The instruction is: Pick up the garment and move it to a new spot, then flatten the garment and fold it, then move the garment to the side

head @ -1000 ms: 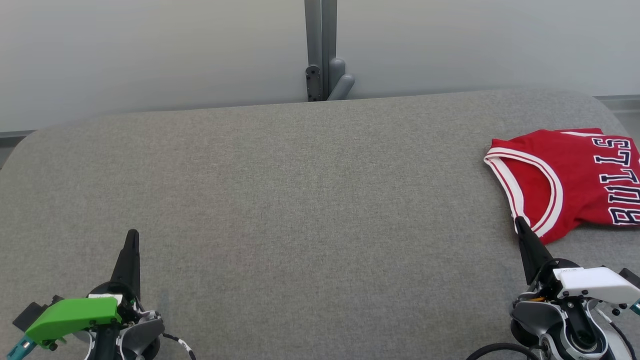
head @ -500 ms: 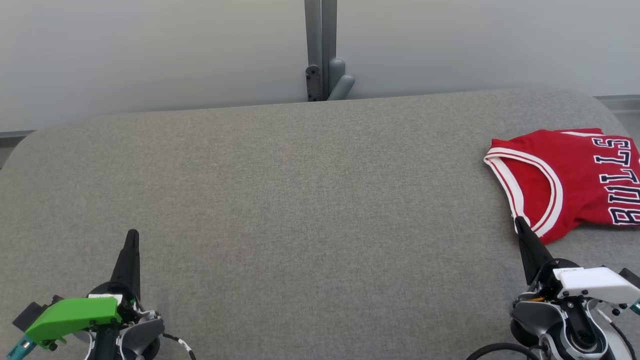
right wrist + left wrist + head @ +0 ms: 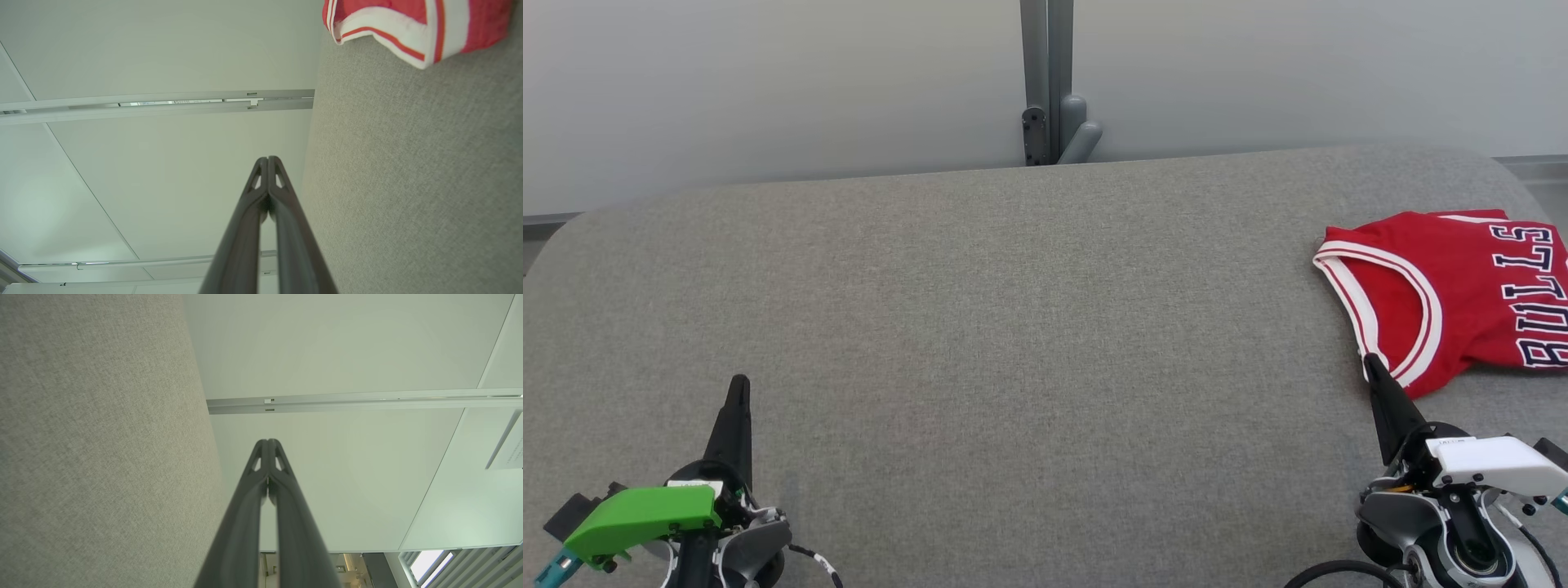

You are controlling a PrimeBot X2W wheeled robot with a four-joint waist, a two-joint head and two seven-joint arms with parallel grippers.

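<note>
The garment point(image 3: 1462, 290) is a red sleeveless jersey with white trim and dark "BULLS" lettering, folded and lying at the far right of the grey table point(image 3: 1013, 327). Its trimmed edge point(image 3: 408, 28) also appears at the top of the right wrist view. My right gripper point(image 3: 1372, 363) is shut and empty, its tip just in front of the jersey's near edge; whether it touches the cloth I cannot tell. My left gripper point(image 3: 738, 384) is shut and empty at the lower left, far from the jersey. Both wrist views show closed fingertips point(image 3: 267, 443) point(image 3: 267, 160).
A grey post with a bracket point(image 3: 1049, 106) stands behind the table's far edge against a pale wall. The table's rounded corners lie at the far left and far right. Cables trail from the right wrist at the bottom edge.
</note>
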